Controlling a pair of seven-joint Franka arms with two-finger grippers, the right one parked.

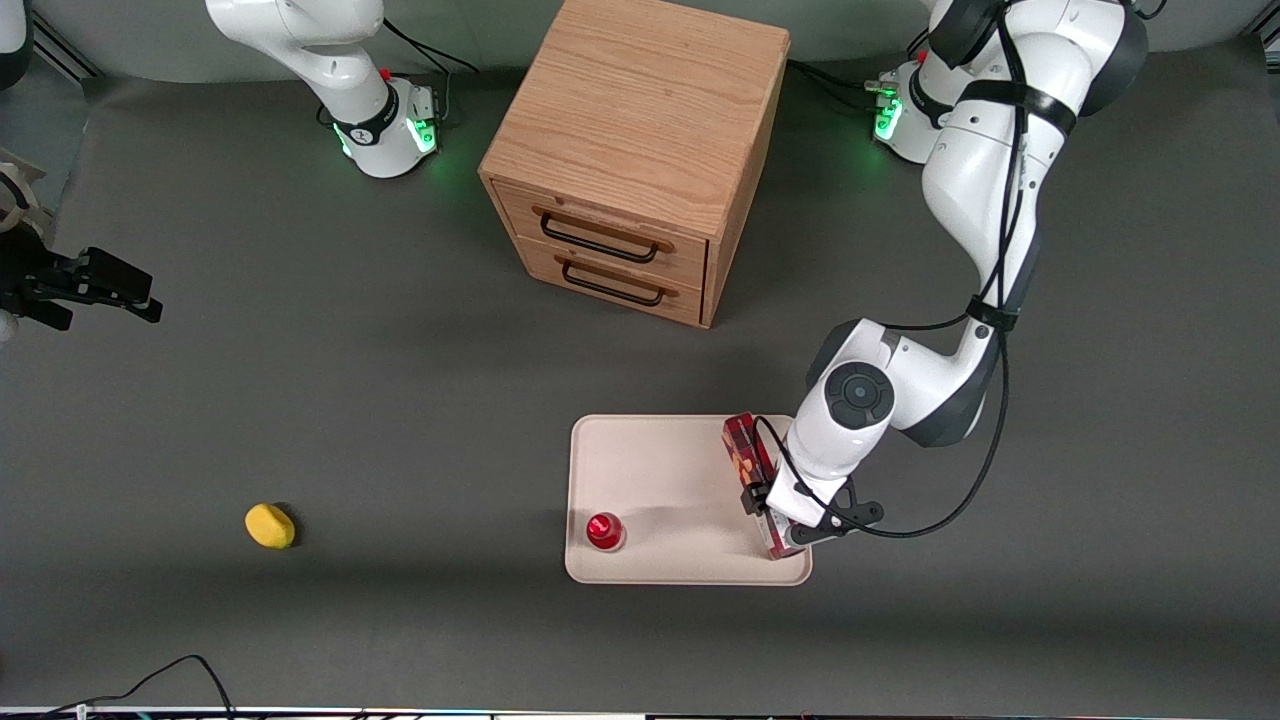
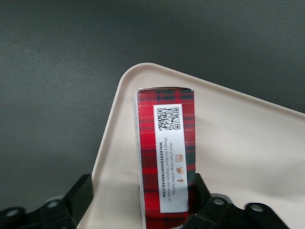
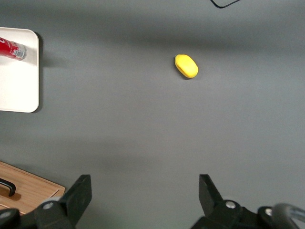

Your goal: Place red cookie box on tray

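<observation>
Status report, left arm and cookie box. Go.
Claw over the tray's working-arm end. Red cookie box between its fingers, resting on the tray. Red-capped object on the tray, apart from the box.

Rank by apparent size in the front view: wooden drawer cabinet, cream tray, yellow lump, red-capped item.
1. Light wooden two-drawer cabinet.
2. Flat cream-white rectangular tray.
3. Small yellow rounded lump.
4. Small round red-capped item, only slightly smaller.
</observation>
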